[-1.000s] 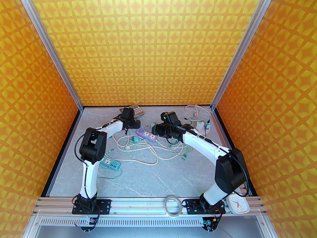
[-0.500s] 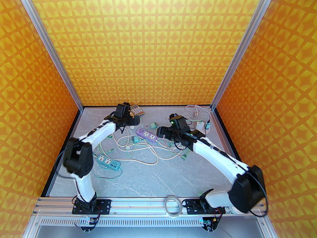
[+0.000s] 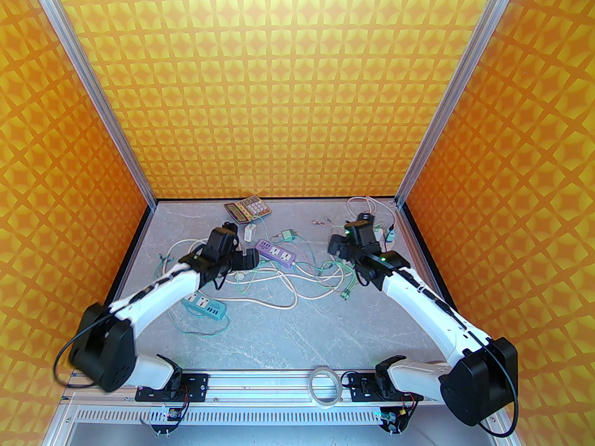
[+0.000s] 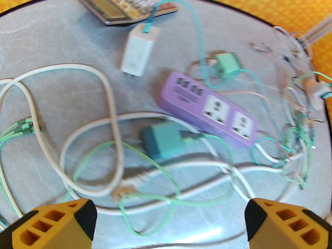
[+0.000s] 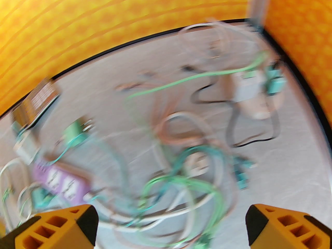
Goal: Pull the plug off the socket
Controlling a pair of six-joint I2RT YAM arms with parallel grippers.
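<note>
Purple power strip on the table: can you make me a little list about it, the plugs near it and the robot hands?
purple plastic power strip: lying flat, both big sockets empty
teal block plug: lying beside the strip, not plugged in
white charger block: apart from the strip, teal cable attached
left gripper: open, holding nothing
right gripper: open, holding nothing

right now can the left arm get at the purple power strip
Probably yes. The left end effector, open, points toward the purple power strip just ahead; only a teal adapter and loose white cords lie flat between them; they might snag but shouldn't block it.
</note>
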